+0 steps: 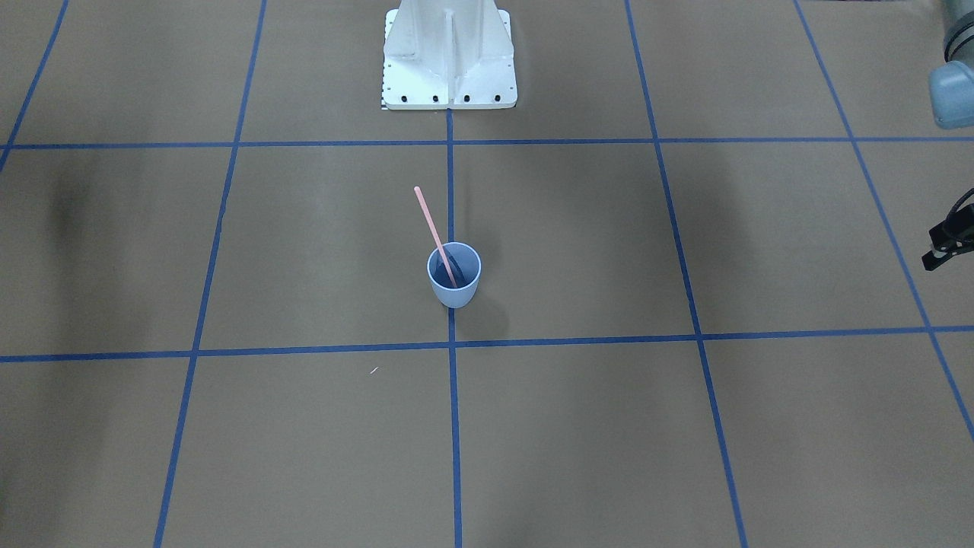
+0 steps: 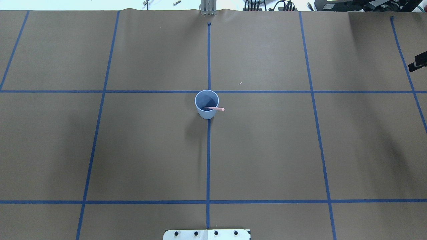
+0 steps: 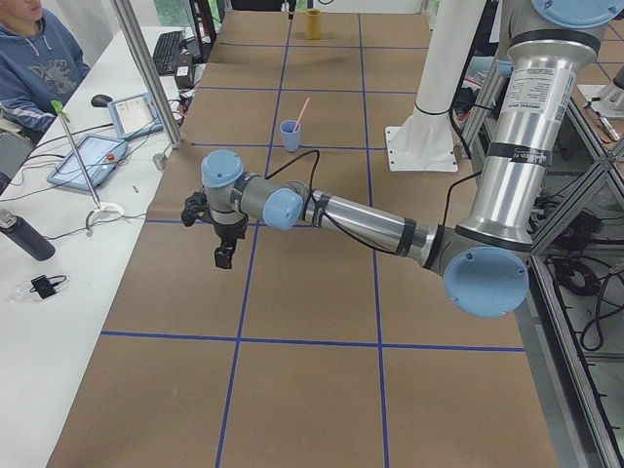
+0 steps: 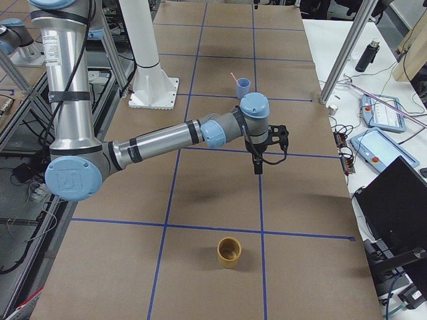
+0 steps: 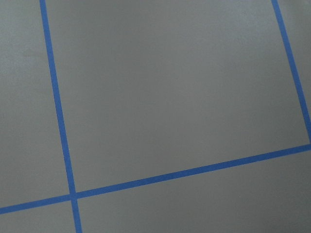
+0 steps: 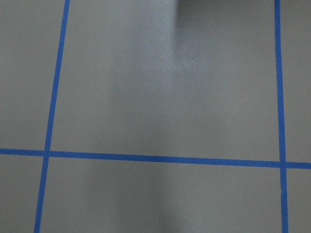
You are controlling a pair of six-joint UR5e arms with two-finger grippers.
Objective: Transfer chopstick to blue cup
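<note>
Chopstick [image 1: 431, 224] stands tilted in blue cup [image 1: 454, 295], leaning on the rim. Left gripper [image 3: 222, 259] and right gripper [image 4: 258, 168] hang well apart from the cup, both empty; jaws fully open.

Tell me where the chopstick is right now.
In the overhead view the chopstick stands tilted inside the blue cup on the centre tape line, its top leaning toward the robot's right.
</note>
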